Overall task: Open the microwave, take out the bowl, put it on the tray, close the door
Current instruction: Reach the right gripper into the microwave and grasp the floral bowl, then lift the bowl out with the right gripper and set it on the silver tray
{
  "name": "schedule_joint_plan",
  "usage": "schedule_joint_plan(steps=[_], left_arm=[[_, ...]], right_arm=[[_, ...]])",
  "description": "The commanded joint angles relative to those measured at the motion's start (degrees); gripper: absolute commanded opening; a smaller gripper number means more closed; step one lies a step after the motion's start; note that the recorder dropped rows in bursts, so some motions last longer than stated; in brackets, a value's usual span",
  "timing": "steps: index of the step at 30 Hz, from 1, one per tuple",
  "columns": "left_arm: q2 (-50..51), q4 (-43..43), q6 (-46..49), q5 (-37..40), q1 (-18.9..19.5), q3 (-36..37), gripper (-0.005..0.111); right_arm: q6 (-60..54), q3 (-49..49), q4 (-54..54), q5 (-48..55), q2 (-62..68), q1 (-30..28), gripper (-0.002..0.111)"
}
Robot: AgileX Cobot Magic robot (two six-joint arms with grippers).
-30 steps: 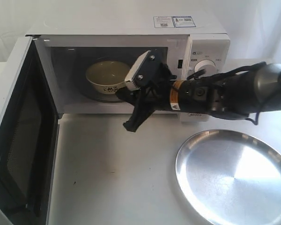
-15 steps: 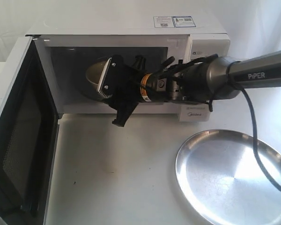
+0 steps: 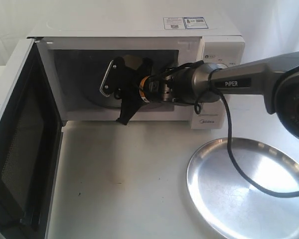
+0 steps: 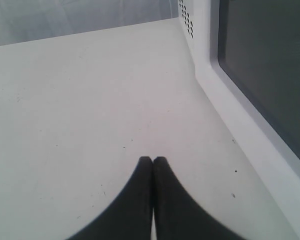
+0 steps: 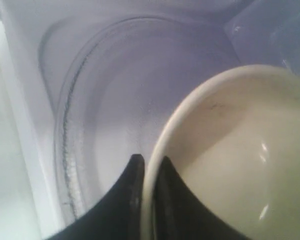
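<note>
R gripper (image 5: 149, 162) pinched narrow on the bowl (image 5: 235, 150) rim, one finger in, one out, inside the microwave (image 3: 139, 30) on glass disc (image 5: 85, 125); its door (image 3: 20, 149) hangs wide open. The tray (image 3: 249, 189) sits on table (image 4: 65, 100), front-right of microwave. L gripper (image 4: 152, 161) fingers pressed together, holding nothing, low over table beside door.

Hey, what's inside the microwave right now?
The bowl is over the glass turntable, its rim held in the right pincer. From the exterior view, the arm covers nearly all of the bowl.
</note>
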Motion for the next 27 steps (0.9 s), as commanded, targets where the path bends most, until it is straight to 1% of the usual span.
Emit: schedule_joint_plan(steps=[1,6,8,10,12,14,18,19,22,27], left_arm=[[-0.12,-0.22,-0.33,-0.08,-0.05,0.19,0.000],[-0.12,-0.22,-0.33,-0.08,-0.05,0.19,0.000],[-0.12,-0.22,-0.33,-0.08,-0.05,0.19,0.000],[-0.12,-0.22,-0.33,-0.08,-0.05,0.19,0.000],[-0.12,-0.22,-0.33,-0.08,-0.05,0.19,0.000],[-0.12,-0.22,-0.33,-0.08,-0.05,0.19,0.000],[-0.12,-0.22,-0.33,-0.08,-0.05,0.19,0.000],[-0.12,-0.22,-0.33,-0.08,-0.05,0.19,0.000],[-0.12,-0.22,-0.33,-0.08,-0.05,0.19,0.000],[-0.12,-0.22,-0.33,-0.08,-0.05,0.19,0.000]], right_arm=[[4.30,0.51,0.09,-0.43,-0.92,1.23,0.000],[6.40,7.14,0.09,-1.74,-8.47,5.13,0.000],[12.20,11.04,0.52,0.64,-13.01,6.65,0.000],[20.47,16.48,0.31,4.62,-18.78,8.28,0.000],[22.70,22.78,0.30,6.96,-24.38,9.69,0.000],[27.94,28.23,2.13,11.58,-31.02,10.90,0.000],[34.28,40.19,6.34,26.80,-43.35,13.56,0.000],[34.99,42.52,6.62,29.10,-45.17,13.69,0.000],[37.49,50.22,6.62,30.62,-49.43,13.69,0.000],[41.24,56.96,5.11,33.29,-49.52,13.58,0.000]])
